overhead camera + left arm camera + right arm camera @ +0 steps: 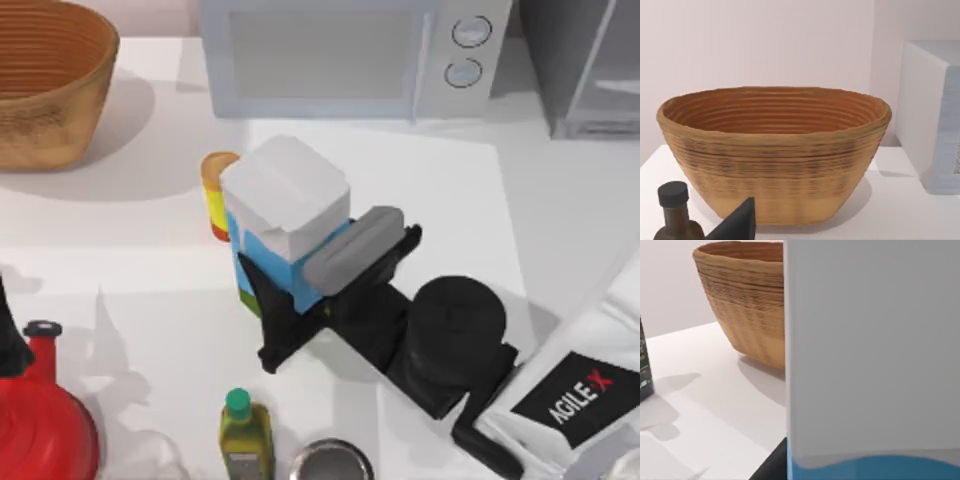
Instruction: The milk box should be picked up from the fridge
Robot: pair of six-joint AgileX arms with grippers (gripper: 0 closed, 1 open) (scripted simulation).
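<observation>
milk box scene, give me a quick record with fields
milk box: upright at table centre, outside the fridge
right gripper: fingers on either side of the milk box
canister: just behind the milk box's left
left arm: parked at the table's left, by the basket
microwave: at the back

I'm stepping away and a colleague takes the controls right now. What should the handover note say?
Right gripper: closed around the milk box, one finger on each side, mid-table in front of the microwave.
Left gripper: parked at the table's left, facing the wicker basket; idle.
Fridge: far right corner, well apart from the milk box.
Yellow canister: right behind the box, close to it.
Done: box grasped and already out of the fridge.
Left: whether it is lifted clear of the table cannot be told; confirm the lift, avoiding the canister.
</observation>
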